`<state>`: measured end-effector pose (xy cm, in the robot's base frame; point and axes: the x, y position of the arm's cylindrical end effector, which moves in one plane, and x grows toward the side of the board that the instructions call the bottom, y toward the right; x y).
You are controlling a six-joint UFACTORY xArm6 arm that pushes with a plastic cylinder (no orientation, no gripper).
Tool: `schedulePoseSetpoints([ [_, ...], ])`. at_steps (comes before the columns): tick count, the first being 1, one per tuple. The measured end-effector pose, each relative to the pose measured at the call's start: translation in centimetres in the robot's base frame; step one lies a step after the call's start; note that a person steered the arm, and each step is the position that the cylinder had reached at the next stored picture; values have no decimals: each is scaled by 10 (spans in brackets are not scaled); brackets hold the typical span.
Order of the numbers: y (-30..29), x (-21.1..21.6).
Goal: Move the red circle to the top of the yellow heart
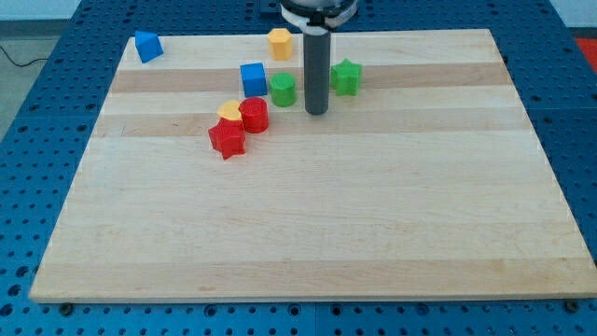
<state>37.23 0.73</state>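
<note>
The red circle (pixel 254 115) sits on the wooden board, touching the right side of the yellow heart (pixel 229 112), which is partly hidden behind it. A red star (pixel 227 138) lies just below the heart, touching it. My tip (pixel 316 112) rests on the board to the right of the red circle, about a block's width from it, between the green circle (pixel 283 90) and the green star (pixel 346 77).
A blue square (pixel 253 78) stands above the red circle, next to the green circle. A yellow-orange hexagon (pixel 280 43) lies near the top edge. A blue block (pixel 147 46) sits at the top left corner of the board (pixel 308 233).
</note>
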Motion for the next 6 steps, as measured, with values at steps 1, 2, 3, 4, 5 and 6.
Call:
schedulePoseSetpoints([
  [1,-22,6],
  [2,-64,0],
  [3,-112,-21],
  [4,-156,-42],
  [5,-164,-58],
  [6,-124,-66],
])
